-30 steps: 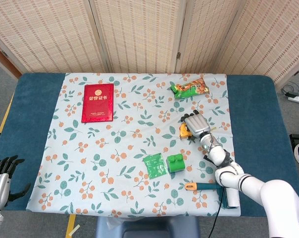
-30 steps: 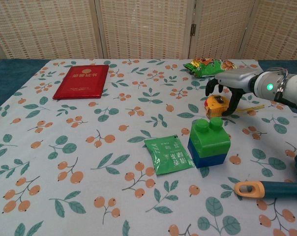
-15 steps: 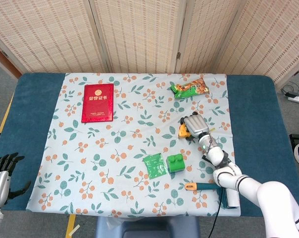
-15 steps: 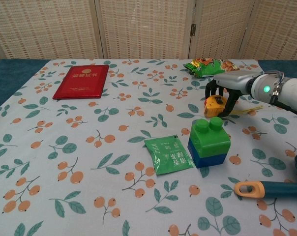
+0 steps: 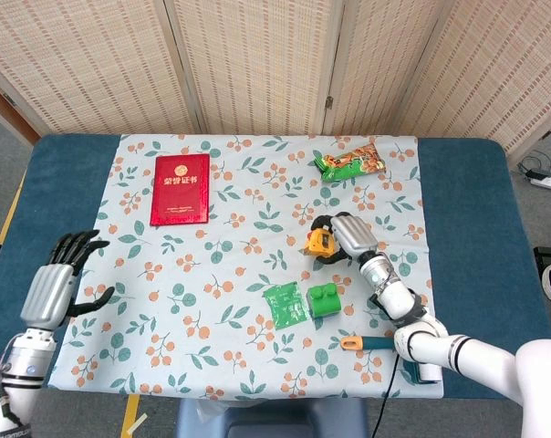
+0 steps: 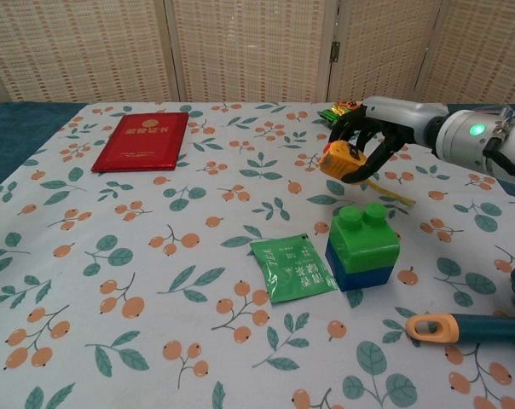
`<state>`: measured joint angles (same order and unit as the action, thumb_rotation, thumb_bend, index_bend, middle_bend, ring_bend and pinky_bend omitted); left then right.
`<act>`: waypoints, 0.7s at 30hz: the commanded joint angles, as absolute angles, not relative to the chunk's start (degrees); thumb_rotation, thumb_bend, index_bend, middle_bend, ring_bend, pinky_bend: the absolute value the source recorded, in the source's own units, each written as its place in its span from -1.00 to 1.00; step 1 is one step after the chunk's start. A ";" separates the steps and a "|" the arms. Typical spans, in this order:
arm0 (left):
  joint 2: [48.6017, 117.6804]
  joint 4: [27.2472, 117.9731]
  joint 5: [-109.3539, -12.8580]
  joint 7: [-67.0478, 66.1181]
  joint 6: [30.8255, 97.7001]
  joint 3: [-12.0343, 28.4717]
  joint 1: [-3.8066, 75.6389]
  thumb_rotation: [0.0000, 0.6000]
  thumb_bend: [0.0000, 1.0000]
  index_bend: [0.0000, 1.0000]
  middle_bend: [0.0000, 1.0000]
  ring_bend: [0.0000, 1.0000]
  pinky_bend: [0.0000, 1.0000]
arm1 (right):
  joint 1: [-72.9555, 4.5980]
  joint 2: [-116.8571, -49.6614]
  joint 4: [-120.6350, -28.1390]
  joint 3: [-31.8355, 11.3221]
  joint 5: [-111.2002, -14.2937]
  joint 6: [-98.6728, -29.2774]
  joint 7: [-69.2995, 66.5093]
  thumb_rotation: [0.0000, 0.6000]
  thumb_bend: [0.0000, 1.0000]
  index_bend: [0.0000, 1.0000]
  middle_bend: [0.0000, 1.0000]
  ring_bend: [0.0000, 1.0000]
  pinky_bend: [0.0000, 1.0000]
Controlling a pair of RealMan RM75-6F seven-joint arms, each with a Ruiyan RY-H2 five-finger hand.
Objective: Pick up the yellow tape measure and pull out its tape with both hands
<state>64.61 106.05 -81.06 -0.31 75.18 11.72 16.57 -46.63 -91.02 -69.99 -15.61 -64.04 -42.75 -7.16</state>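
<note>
My right hand (image 5: 341,235) (image 6: 365,141) grips the yellow tape measure (image 5: 319,244) (image 6: 341,160) and holds it lifted above the cloth, behind the green block. A short length of yellow tape (image 6: 389,192) trails from it down to the right. My left hand (image 5: 58,283) is raised at the table's left edge with its fingers spread and nothing in it; the chest view does not show it.
A green-and-blue block (image 6: 362,246) and a green packet (image 6: 292,267) lie near the middle. A teal tool with an orange tip (image 6: 466,327) lies at the front right. A red booklet (image 5: 180,188) is at the back left, a snack bag (image 5: 350,162) at the back.
My right hand closed on the tape measure, lifted it off the cloth and carried it left. My left hand rose from the table's lower left corner and came inward.
</note>
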 commanded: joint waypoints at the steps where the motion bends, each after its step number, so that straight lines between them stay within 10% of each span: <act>1: 67.47 106.83 -81.57 -2.39 73.19 14.05 20.32 1.00 -0.32 -0.52 -0.73 -0.80 -1.00 | -45.58 -89.80 -75.21 -18.32 -62.15 -44.09 -10.91 1.00 -0.16 0.16 0.00 -0.13 -0.60; 21: 79.36 103.71 -79.17 -16.45 69.33 18.05 33.63 1.00 -0.32 -0.74 -0.75 -0.82 -1.00 | -49.09 -100.52 -72.73 -22.71 -68.56 -50.09 -24.08 1.00 -0.16 0.16 0.00 -0.12 -0.58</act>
<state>78.63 104.42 -79.74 -15.23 69.82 18.16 32.81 -48.70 -99.83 -73.44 -22.82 -67.81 -49.55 -23.47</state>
